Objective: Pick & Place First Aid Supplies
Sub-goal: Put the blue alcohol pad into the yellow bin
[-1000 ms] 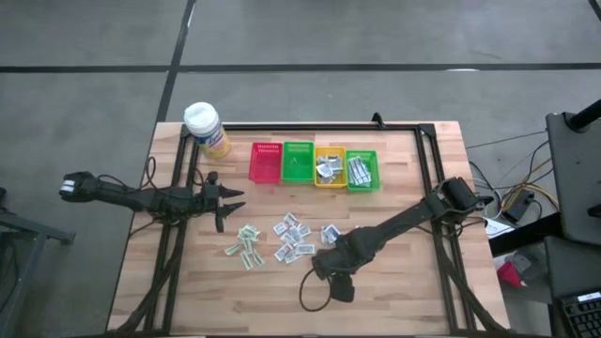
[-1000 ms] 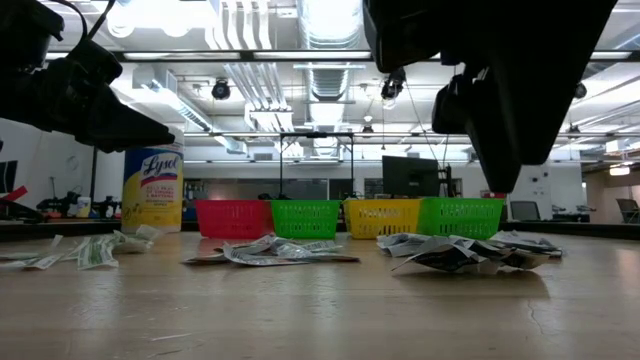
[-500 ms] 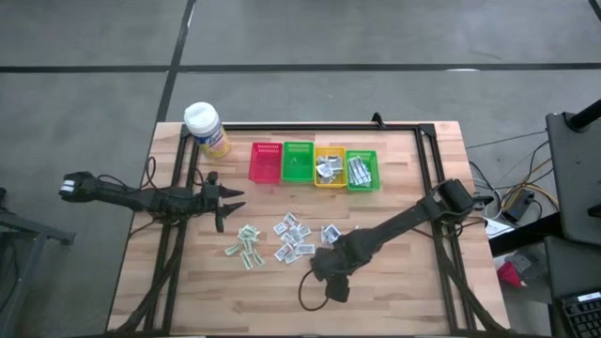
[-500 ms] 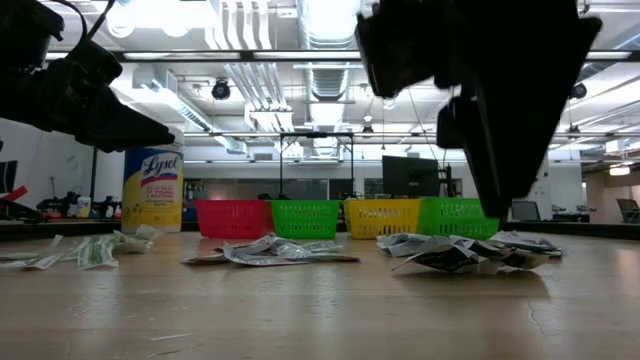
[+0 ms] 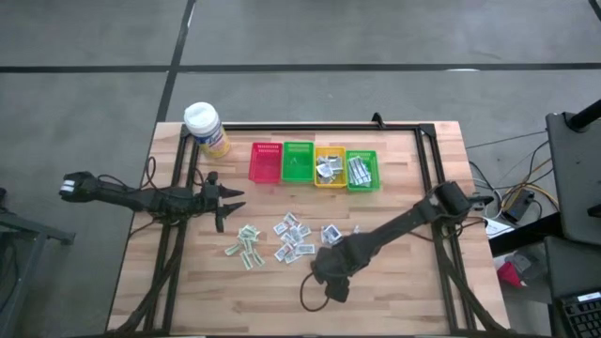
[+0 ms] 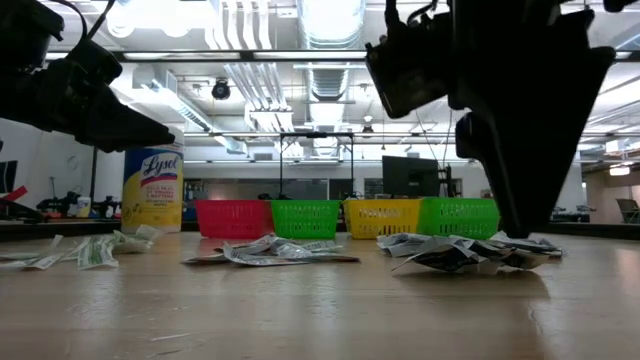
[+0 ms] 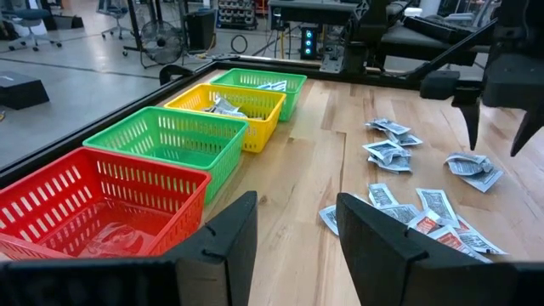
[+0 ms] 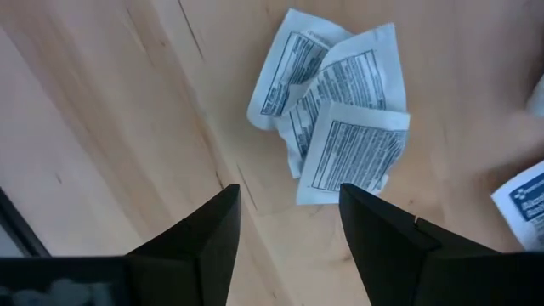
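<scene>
So four baskets [image 5: 315, 165] sit in a row at the table's [image 5: 404, 291] far side, bottle [image 5: 206, 129] off at the far left corner. Loose packets [image 5: 282, 238] are scattered nearer the middle, in front of the baskets; two right-hand baskets have packets in them.

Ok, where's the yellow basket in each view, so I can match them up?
High view: yellow basket in the row at the table's far side, third from the left.
Low view: right of centre, between two green ones.
Left wrist view: upper middle.
Right wrist view: not in it.
Shared landmark: the packet-holding green basket right beside it.
</scene>
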